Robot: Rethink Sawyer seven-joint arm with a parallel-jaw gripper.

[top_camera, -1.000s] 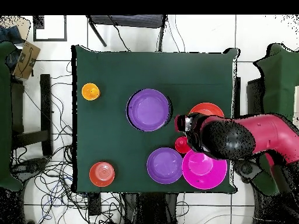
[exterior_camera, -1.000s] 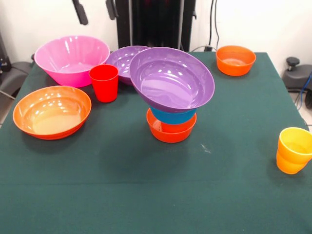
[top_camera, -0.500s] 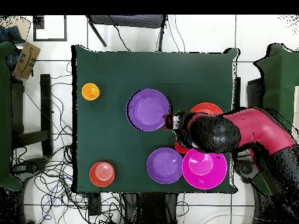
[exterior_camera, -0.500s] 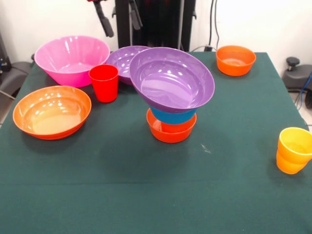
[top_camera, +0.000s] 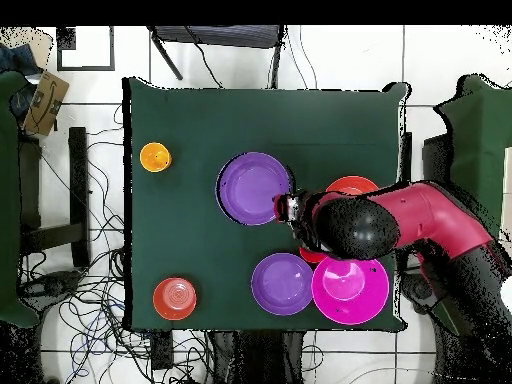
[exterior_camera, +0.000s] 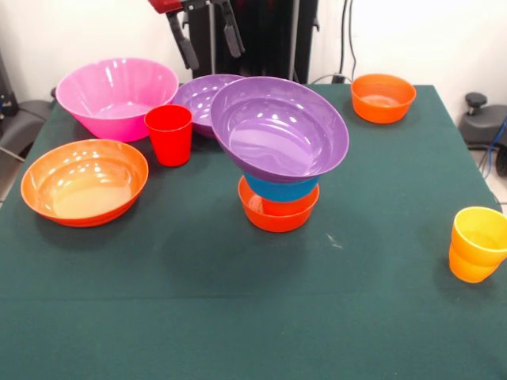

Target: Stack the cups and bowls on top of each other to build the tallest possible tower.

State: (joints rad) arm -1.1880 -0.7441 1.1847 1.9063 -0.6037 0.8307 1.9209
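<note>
The tower stands mid-table: a small orange bowl (exterior_camera: 277, 214) at the bottom, a blue bowl (exterior_camera: 281, 188) above it, and a wide purple bowl (exterior_camera: 279, 127) tilted on top; any cup inside is hidden. From above only the top purple bowl (top_camera: 253, 188) shows. My gripper (exterior_camera: 210, 39) hangs open and empty, high in front of the second purple bowl (exterior_camera: 196, 93), over the left rim of the tower's top bowl. In the overhead view the gripper (top_camera: 290, 208) sits at the top bowl's rim. A red cup (exterior_camera: 169, 133) stands left of the tower. A yellow-orange cup (exterior_camera: 478, 243) is near the right edge.
A large pink bowl (exterior_camera: 116, 96) and a large orange bowl (exterior_camera: 83, 180) sit at the left. Another small orange bowl (exterior_camera: 383, 96) stands at the far right corner. In the overhead view my arm (top_camera: 400, 225) covers the red cup and part of the large orange bowl (top_camera: 352, 184).
My gripper has come lower and moved right in the front view, from above the pink bowl toward the tower. The cups and bowls have not moved.
</note>
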